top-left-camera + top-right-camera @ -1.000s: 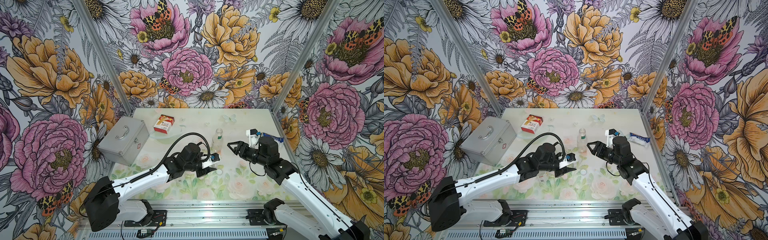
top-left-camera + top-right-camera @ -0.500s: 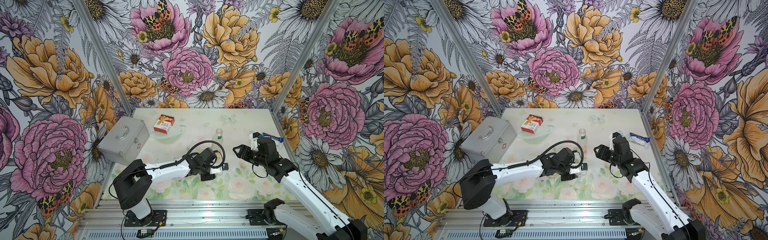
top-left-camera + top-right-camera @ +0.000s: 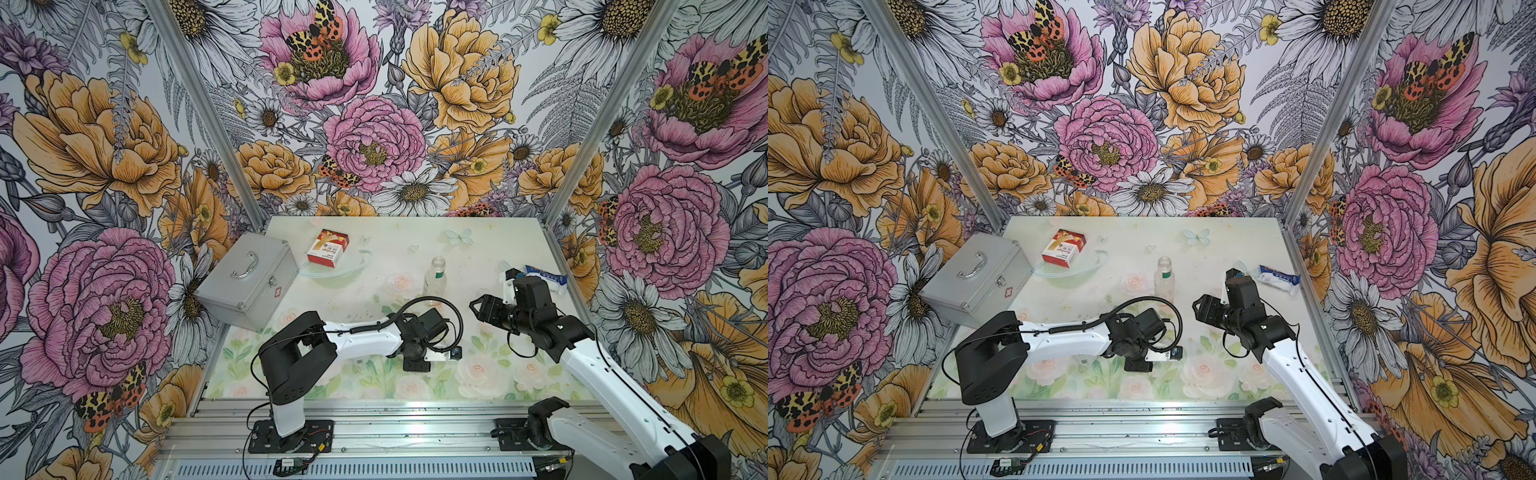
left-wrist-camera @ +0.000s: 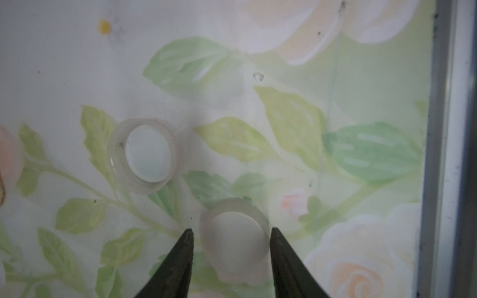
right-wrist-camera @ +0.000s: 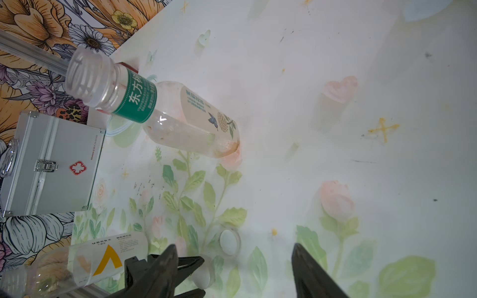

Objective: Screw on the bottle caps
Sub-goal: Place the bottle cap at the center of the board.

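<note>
Silver case [image 3: 249, 282] and red box [image 3: 328, 249] lie well back; left fingers [image 4: 178, 263] straddle a cap [image 4: 237, 247] ungripped; right fingers [image 5: 309, 273] spread, empty.

A clear bottle [image 3: 435, 279], its mouth open, stands upright mid-surface [image 3: 478, 241], between a silver metal case [image 3: 245, 286] and a blue-and-white packet [image 3: 545, 280]. In front of it, the left end effector [image 3: 415, 365] points down at the floral print. The right end effector [image 3: 482, 309] hovers near the bottle. A red-and-white box [image 3: 328, 248] lies farther back.
</note>
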